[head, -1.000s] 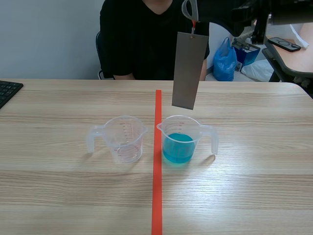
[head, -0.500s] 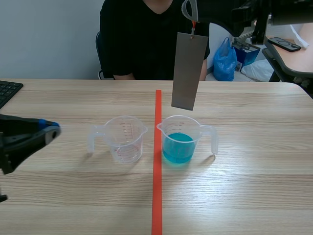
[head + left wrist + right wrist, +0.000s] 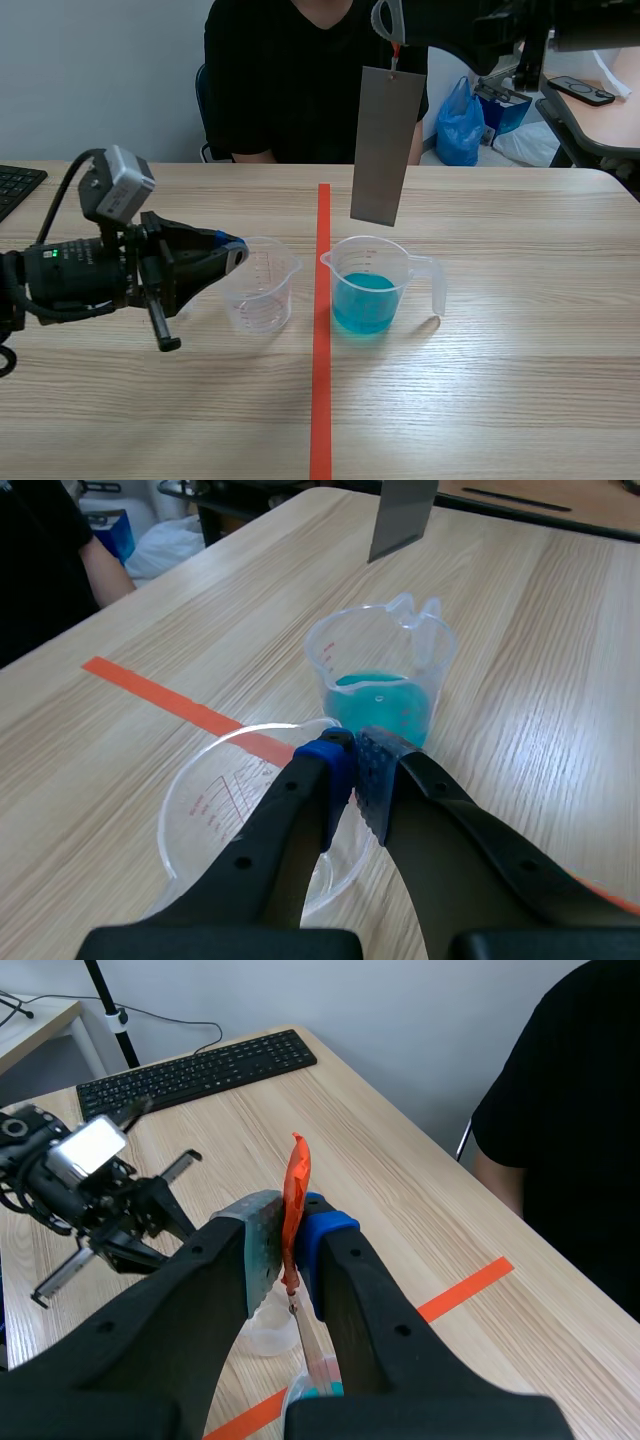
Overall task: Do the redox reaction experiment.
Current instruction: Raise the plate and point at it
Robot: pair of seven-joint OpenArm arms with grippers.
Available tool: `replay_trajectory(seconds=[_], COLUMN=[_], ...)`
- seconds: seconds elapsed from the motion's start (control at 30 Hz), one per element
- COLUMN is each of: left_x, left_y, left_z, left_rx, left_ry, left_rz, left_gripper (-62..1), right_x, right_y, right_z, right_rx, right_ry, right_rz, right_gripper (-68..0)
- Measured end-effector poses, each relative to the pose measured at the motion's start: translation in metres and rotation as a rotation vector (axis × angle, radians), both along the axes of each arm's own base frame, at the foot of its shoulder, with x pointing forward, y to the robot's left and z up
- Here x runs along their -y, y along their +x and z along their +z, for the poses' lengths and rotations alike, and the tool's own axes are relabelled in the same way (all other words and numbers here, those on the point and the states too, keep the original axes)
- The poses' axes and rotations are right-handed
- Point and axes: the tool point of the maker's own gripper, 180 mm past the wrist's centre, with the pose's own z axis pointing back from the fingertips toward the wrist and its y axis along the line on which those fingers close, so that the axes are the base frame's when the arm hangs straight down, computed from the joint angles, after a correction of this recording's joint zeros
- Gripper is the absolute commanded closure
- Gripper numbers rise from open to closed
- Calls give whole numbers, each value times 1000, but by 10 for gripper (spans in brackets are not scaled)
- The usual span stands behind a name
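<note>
**A:** Status?

**B:** Right end effector [image 3: 292,1225] is clamped on the orange tag [image 3: 296,1195]. The metal strip [image 3: 385,145] hangs from it above the blue-liquid cup [image 3: 372,285], bottom edge clear of the rim. Left end effector [image 3: 352,765] has its fingers almost together at the empty cup [image 3: 262,285], with nothing seen between them.

**A:** Dip advice?

**B:** The strip hangs slightly tilted. I'd centre it over the mouth, then lower slowly and straight down.

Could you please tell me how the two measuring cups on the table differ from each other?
The left cup is empty; the right cup holds blue liquid. The left gripper is at the left cup's rim; nothing touches the right cup. The grey strip hangs above the right cup, not the left cup. Both are clear and upright.
</note>
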Motion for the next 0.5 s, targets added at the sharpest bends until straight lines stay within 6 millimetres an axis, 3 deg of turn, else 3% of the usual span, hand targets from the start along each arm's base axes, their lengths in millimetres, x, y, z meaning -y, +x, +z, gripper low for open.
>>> replay_trajectory(seconds=[0.17, 0.5], left_x=[11, 43], left_y=[11, 22], left_z=[-5, 3], left_rx=[-20, -23], left_ry=[-31, -91], left_rz=[13, -2], left_gripper=[-40, -40], right_x=[0, 0], right_y=[0, 0], right_z=[0, 0], right_rx=[0, -1], right_ry=[0, 3], right_rz=[0, 2], right_gripper=[-17, -17])
